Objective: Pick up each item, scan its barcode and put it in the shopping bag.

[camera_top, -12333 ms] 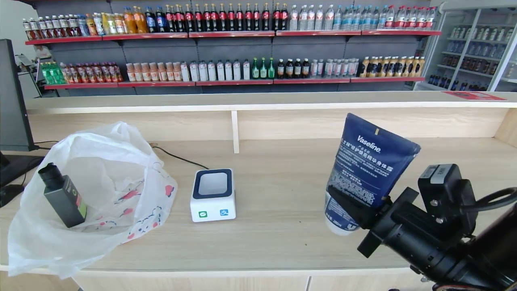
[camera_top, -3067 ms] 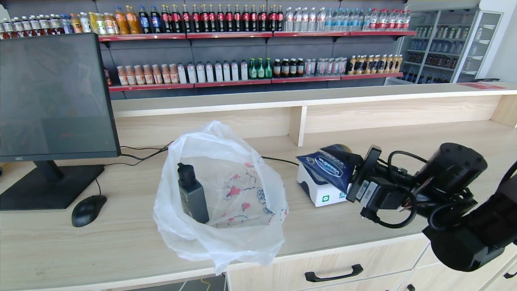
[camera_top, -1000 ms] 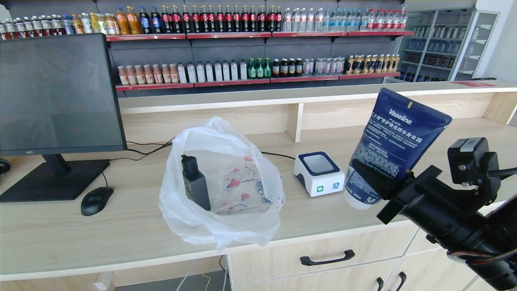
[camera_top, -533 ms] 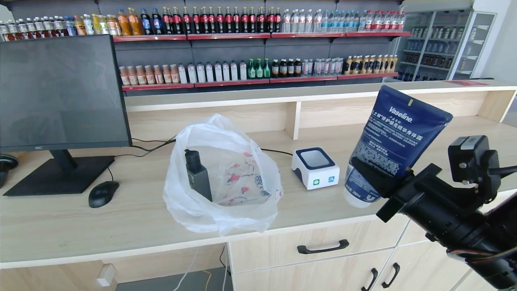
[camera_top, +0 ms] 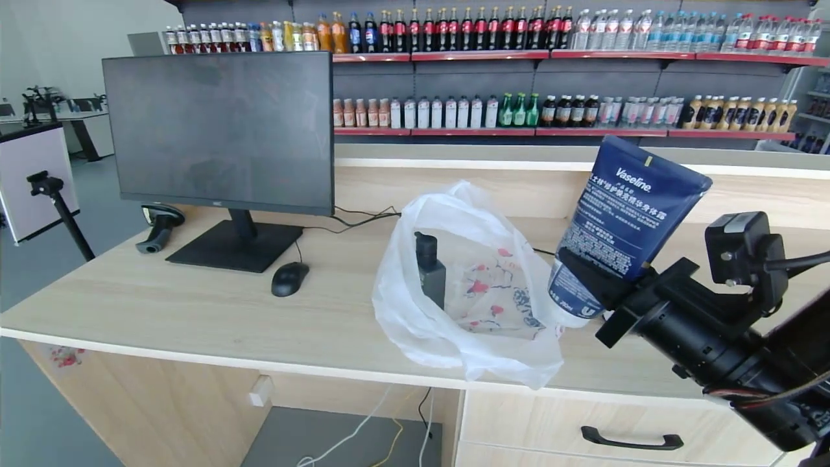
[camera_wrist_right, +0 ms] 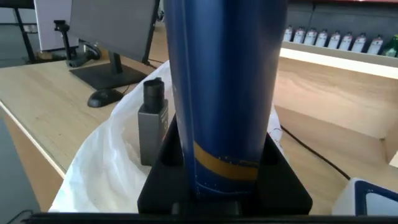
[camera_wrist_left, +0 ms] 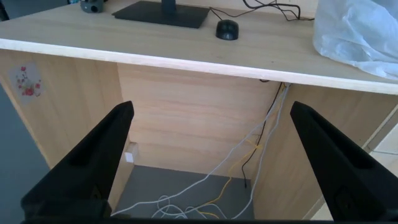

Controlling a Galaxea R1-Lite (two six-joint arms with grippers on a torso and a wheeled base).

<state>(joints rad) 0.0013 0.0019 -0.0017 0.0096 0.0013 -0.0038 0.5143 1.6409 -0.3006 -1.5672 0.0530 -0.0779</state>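
Right tool (camera_top: 604, 288) pinching lotion tube (camera_top: 626, 220) at shopping bag (camera_top: 415, 318) edge — low entry could snag limp rim, topple dark bottle (camera_top: 429, 275)

- The blue tube (camera_top: 632, 214) is seen as smooth plastic with a satin sheen.
- The shopping bag (camera_top: 421, 331) is made of thin, translucent white plastic film, crinkled and faintly glossy.
- The grey bottle (camera_top: 430, 277) is finished matt.
- The counter (camera_top: 162, 305) is surfaced in pale wood grain, smooth and matt.
- The right gripper (camera_top: 600, 288) is cased in matt black plastic.
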